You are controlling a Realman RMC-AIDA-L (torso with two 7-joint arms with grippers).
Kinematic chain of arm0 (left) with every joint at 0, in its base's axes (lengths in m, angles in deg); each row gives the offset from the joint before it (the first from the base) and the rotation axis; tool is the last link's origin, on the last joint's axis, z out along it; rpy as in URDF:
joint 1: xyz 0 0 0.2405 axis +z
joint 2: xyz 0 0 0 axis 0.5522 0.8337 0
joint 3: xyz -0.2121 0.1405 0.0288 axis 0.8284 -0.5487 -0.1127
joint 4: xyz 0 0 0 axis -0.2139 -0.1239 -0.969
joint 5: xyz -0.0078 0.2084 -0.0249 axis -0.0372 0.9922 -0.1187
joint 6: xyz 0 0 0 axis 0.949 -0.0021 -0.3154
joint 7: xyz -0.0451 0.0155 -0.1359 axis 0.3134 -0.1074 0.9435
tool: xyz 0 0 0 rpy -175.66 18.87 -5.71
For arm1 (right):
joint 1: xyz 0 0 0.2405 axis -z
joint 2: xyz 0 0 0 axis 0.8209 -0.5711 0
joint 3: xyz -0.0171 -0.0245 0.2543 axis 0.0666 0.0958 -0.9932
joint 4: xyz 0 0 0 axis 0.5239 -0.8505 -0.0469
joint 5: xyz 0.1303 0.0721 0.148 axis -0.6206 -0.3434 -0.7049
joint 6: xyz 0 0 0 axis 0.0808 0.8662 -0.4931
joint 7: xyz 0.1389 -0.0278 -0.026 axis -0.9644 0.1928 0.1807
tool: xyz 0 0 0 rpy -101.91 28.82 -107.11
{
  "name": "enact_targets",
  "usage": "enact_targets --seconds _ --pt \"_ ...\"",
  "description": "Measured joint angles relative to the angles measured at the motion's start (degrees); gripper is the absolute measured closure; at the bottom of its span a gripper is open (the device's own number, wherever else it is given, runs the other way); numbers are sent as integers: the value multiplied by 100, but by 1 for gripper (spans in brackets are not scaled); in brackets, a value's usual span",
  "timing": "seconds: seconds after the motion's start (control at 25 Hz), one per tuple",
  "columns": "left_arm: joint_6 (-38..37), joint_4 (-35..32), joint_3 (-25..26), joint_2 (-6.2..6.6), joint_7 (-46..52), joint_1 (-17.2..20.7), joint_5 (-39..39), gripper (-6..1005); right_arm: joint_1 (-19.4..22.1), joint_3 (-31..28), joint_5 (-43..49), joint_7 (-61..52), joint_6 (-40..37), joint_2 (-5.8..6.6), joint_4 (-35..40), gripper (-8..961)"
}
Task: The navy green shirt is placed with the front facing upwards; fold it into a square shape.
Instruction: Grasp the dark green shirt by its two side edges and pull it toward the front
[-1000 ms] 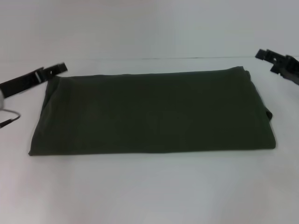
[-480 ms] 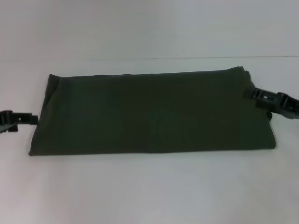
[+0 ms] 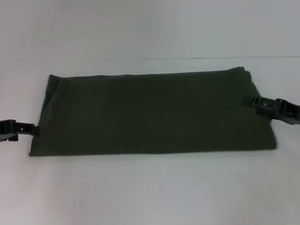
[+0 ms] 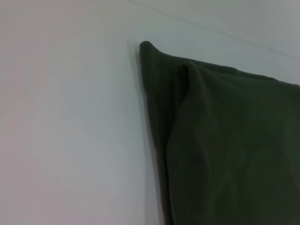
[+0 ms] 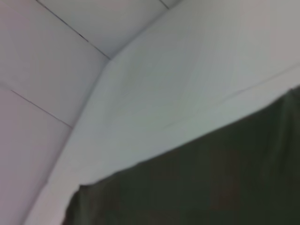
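Item: navy green shirt, already folded into a long flat band, plain side up, lying on the white table with its long axis running left to right across the robot's front; no lettering or collar shows. Left short end: a rounded far corner and a soft ridge of doubled cloth, seen in the left wrist view. Right short end: a slanting, uneven edge against the table, seen in the head view. Left gripper: at table height, tip touching or just beside the left short edge, toward the near corner; its fingers are spread, and no cloth is held. Right gripper: over the right short edge, about midway along it, tip just inside the cloth; fingers likewise spread. Judgement: each arm stands at its own end, neither nearer. The band wants folding across its long axis, one short end carried over toward the other, to reach a square.
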State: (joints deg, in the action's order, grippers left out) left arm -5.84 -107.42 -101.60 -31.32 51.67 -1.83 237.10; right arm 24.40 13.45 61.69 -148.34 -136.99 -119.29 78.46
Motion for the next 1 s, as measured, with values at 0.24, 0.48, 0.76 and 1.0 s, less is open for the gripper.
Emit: enact_targets --seconds 0.24,0.48,0.76,1.0 --pt "-6 164 -218 8 -91 -93 98 222 -95 -1 792 -747 -143 251 112 37" --pt "230 509 -352 13 -220 -200 101 222 -61 -38 824 -756 -207 238 140 36" --pt "444 502 -438 17 -224 -222 113 225 -78 -19 825 -735 -204 209 144 36" --pt "540 524 -595 -2 -224 -220 132 230 -104 -4 825 -733 -205 207 145 36"
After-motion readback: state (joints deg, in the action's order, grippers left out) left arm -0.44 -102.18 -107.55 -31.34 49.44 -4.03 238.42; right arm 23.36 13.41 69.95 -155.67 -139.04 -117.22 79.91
